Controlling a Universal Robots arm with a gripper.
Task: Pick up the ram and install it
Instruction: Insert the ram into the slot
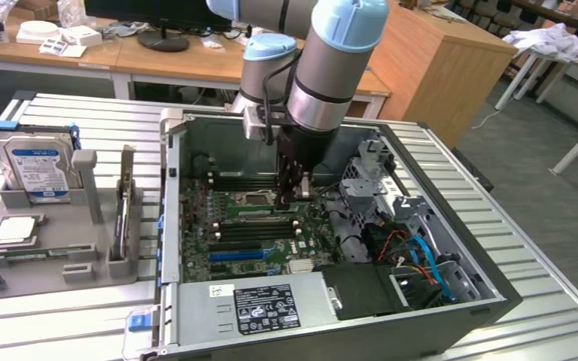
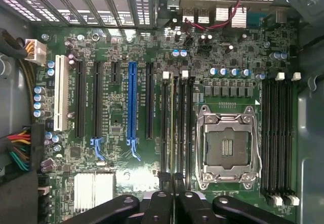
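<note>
pincer (image 2: 170,177): fingertips pressed together, pinching the ram (image 2: 172,128) by its upper edge.
ram: thin green stick seen edge-on, lined up with a memory slot just beside the CPU socket (image 2: 226,145); cannot tell whether it is fully seated.
handling: probably light, stiff and fragile; best gripped along its long bare edge, clear of chips and contacts.
motherboard (image 2: 152,183): surrounds the CPU socket.

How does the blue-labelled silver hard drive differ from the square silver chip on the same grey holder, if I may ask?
The blue-labelled silver hard drive stands upright; the square silver chip lies flat. The drive is larger and oblong, the chip smaller. Both rest in the grey holder.
</note>
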